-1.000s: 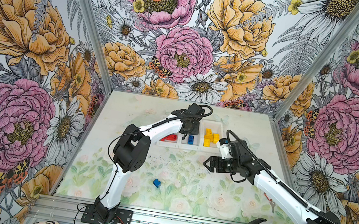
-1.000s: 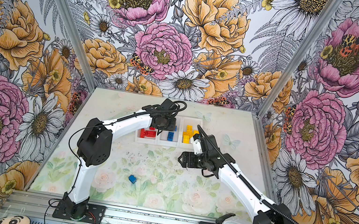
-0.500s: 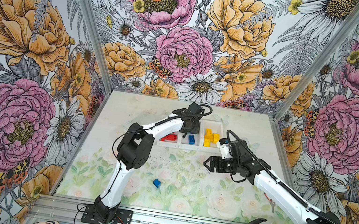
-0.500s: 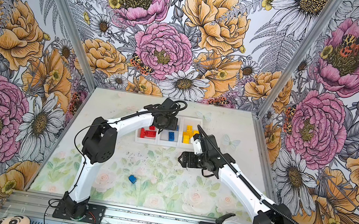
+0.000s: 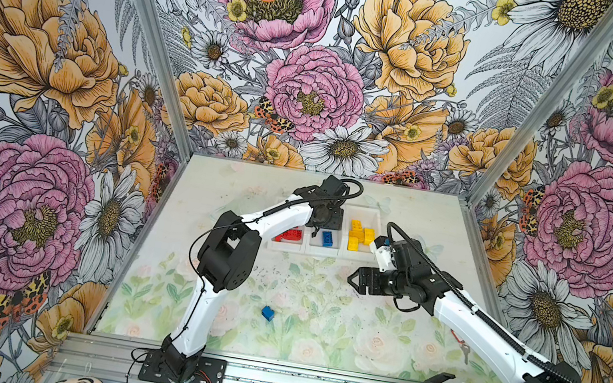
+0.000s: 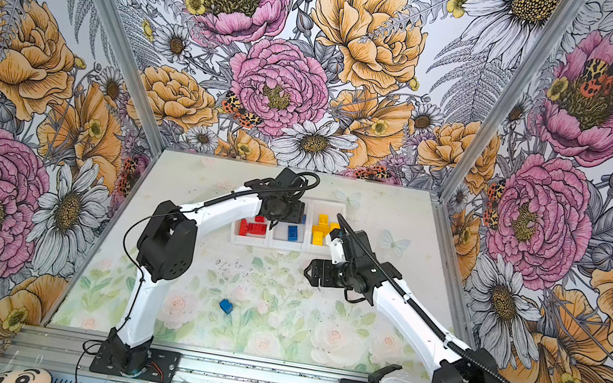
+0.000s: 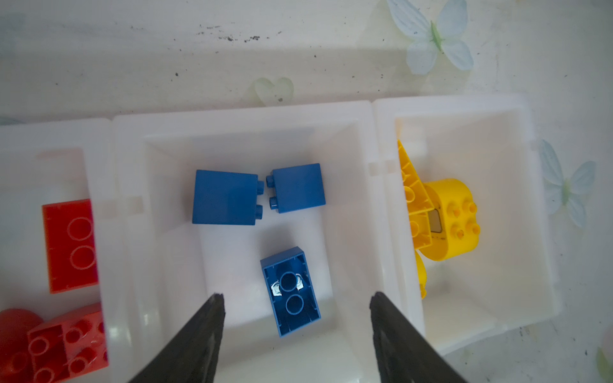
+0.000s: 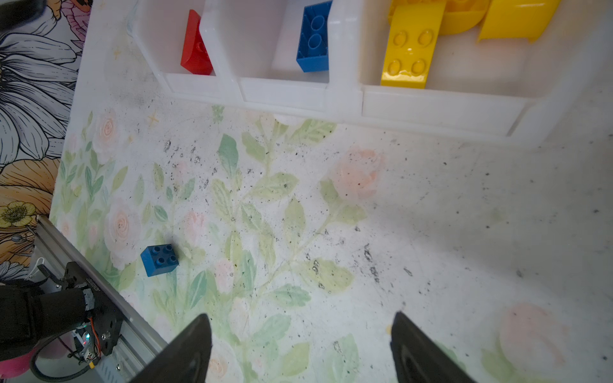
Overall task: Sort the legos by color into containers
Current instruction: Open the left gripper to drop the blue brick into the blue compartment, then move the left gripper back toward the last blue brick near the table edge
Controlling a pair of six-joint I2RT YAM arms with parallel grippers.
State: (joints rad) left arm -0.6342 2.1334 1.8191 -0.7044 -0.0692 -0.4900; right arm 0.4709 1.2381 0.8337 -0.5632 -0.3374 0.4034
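The left gripper (image 7: 296, 295) hangs spread and empty over the middle bin of the white tray (image 7: 242, 114). In that bin lie three blue bricks (image 7: 225, 197), with red bricks (image 7: 69, 245) and yellow bricks (image 7: 454, 219) in the side bins. A patch on one yellow brick is too blurred to read. The right gripper (image 8: 300, 316) is spread and empty above the table (image 8: 431, 215). A loose blue brick (image 8: 159, 260) sits on the table, well apart from the tray.

You see your left arm (image 5: 284, 214) stretched forward, left gripper (image 7: 296, 296) pointing down with jaws apart, while your right arm (image 5: 484, 327) bends inward, right gripper (image 8: 300, 316) spread wide.
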